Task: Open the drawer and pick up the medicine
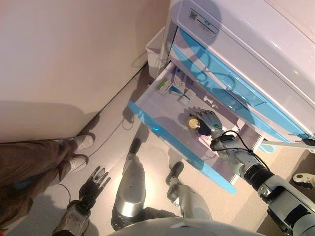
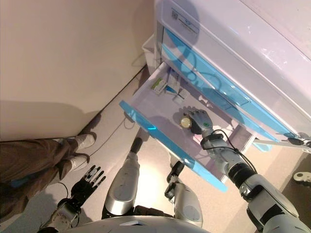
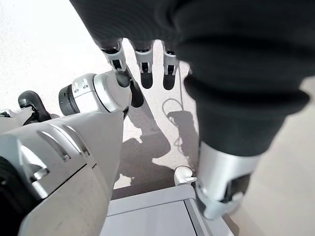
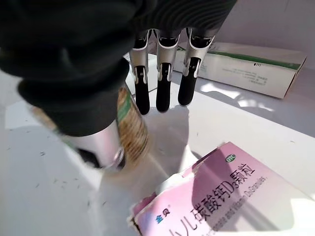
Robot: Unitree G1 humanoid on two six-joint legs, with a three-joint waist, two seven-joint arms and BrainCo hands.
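White plastic cabinet (image 1: 256, 44) with blue-fronted drawers fills the far side, and its lower drawer (image 1: 162, 105) stands pulled well out, so the opening looks done. A person's legs (image 1: 34, 157) stand by the wall, well clear. Inside the drawer lie a green-and-white box (image 4: 256, 66) toward the back and a pink box (image 4: 221, 196) close under the wrist. The right hand (image 1: 205, 122) reaches down into the drawer; its fingers (image 4: 165, 88) are nearly straight, tips almost on the drawer floor, not closed on anything. The medicine, a small bottle (image 1: 193, 123) with a gold cap, stands upright just beside that hand on the thumb side. The next move, I'd judge, is to curl round it. The left hand (image 1: 96, 179) hangs relaxed and empty near the floor, far from the drawer.
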